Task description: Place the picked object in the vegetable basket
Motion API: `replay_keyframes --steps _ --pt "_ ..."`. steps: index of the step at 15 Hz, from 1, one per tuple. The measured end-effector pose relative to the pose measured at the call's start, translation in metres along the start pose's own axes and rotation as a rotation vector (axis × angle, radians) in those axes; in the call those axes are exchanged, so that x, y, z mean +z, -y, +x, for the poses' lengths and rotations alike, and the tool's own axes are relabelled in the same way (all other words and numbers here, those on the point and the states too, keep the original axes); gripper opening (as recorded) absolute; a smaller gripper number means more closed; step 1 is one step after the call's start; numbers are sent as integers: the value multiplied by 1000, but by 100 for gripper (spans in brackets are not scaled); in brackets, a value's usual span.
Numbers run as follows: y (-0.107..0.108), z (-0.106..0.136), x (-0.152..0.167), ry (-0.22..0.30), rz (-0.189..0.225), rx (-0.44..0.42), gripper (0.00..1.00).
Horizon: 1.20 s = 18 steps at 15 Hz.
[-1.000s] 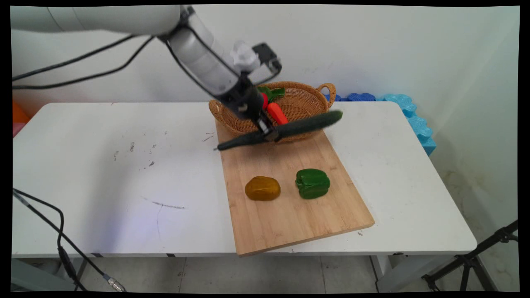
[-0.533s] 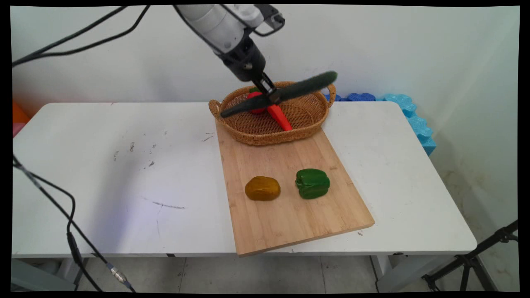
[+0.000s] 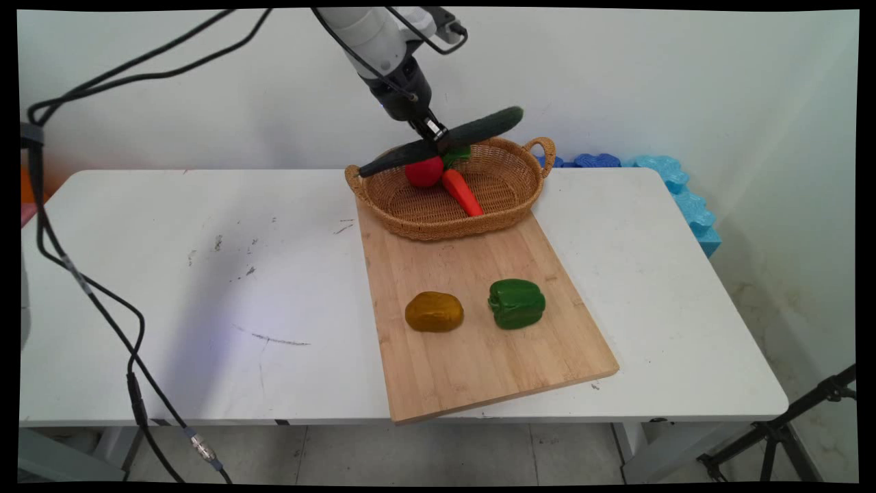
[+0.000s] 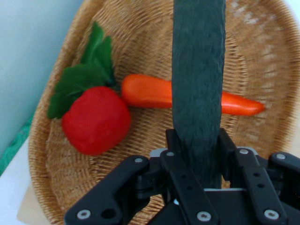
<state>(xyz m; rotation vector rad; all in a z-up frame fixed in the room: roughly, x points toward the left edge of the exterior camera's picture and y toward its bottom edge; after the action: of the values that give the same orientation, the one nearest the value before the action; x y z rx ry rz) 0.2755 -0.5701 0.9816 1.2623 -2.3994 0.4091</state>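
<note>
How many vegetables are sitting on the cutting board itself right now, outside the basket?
2: a yellow-brown potato on the left and a green bell pepper to its right, both on the cutting board. None seem hidden.

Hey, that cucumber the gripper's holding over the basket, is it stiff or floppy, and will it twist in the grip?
Probably stiff: the cucumber, shut in the gripper near its middle, sticks out straight both ways without sagging. It looks light. It sits tilted above the basket, so it may pivot in the grip. Its bumpy skin likely helps against slipping.
</note>
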Motion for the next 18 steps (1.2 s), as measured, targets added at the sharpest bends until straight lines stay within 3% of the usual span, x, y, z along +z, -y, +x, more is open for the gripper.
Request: replay_keyframes --steps 6,14,15,18 --pt "6 6 49 57 31 -54 0" --pt "5 13 82 71 41 -81 0" --pt "5 13 84 68 41 -81 100" --pt "2 15 85 53 35 -80 100"
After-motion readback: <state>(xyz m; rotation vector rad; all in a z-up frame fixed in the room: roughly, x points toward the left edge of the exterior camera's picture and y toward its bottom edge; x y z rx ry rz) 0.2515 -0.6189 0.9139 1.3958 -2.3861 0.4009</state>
